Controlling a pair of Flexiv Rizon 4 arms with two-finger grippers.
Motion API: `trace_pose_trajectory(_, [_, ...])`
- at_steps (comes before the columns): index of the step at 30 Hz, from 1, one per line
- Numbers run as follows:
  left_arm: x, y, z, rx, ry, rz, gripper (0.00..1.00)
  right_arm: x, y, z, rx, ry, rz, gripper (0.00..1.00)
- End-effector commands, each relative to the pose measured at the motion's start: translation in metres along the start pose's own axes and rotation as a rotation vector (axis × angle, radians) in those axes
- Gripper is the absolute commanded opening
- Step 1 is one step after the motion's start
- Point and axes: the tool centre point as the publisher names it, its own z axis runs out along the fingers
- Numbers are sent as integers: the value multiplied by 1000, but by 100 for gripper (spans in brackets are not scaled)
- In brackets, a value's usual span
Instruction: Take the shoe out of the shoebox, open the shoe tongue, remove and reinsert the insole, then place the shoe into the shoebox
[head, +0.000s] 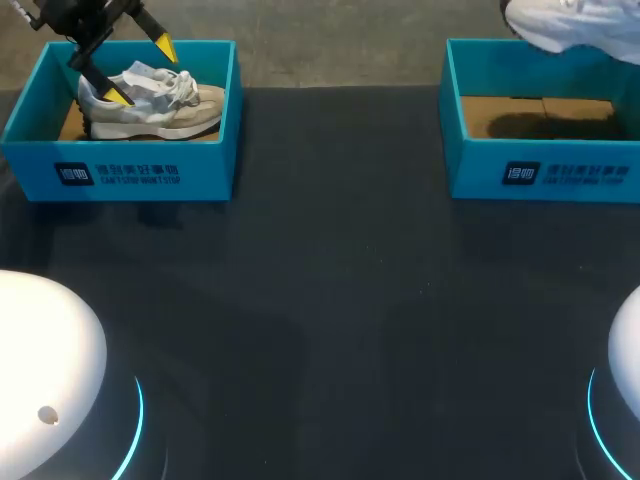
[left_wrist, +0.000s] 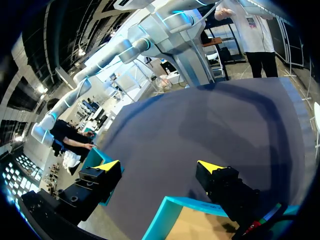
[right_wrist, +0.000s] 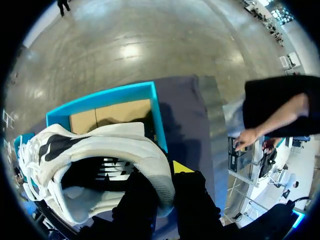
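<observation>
A grey and beige shoe (head: 165, 105) lies in the left teal shoebox (head: 140, 175). My left gripper (head: 142, 72) hovers over that shoe's heel end, open, with nothing between its fingers. In the left wrist view the left gripper (left_wrist: 159, 167) stands wide apart above the box's teal rim (left_wrist: 165, 210). A white shoe (head: 580, 25) hangs above the back of the right shoebox (head: 540, 175), partly cut off by the view's edge. In the right wrist view my right gripper (right_wrist: 165, 192) is shut on the heel collar of the white shoe (right_wrist: 100, 150), above the box (right_wrist: 105, 97).
The right shoebox shows only its bare cardboard floor (head: 535, 115). The dark table top (head: 330, 300) stretches between and in front of the two boxes. My arms' white bases (head: 40, 370) sit at the near corners.
</observation>
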Motion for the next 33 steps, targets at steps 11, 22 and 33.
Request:
trace_pose_trajectory(11, [0, -1, 0, -2, 3, 0, 100, 15, -5, 13, -50, -14, -7, 0])
trace_pose_trajectory(22, [0, -1, 0, -2, 3, 0, 100, 17, -13, 31, -95, -28, -4, 0])
trace_pose_trajectory(33, [0, -1, 0, -2, 3, 0, 100, 26, -30, 50, -90, -50, -34, 0])
